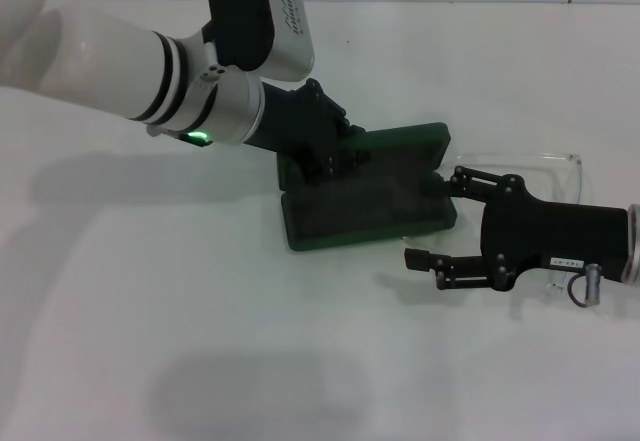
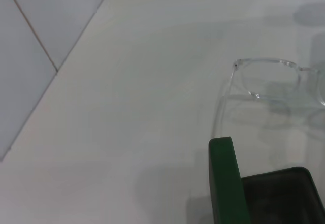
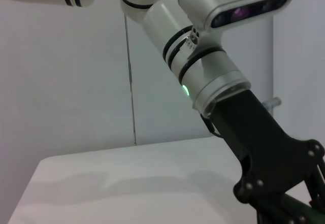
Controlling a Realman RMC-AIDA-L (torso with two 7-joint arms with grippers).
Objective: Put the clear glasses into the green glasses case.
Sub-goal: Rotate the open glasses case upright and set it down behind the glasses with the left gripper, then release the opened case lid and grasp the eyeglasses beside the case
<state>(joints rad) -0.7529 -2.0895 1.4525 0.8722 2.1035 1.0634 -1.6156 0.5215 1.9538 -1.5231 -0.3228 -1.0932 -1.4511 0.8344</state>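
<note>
Lying open: green case mid-table, glasses still outside it

Dark green rectangular hard glasses case [image 1: 368, 189] sits open on the white table [image 1: 200, 291], grey lining up. Left gripper [image 1: 330, 156], black, is down at the case's rear left edge; its fingers are clenched on the edge. Right gripper [image 1: 443, 223], black, hovers just right of the case, fingers spread wide, grasping nothing. Fully transparent plastic glasses [image 1: 545, 166] lie on the table beyond the right gripper, right of the case; their clear frame [image 2: 266, 79] rests near the case corner.
</note>
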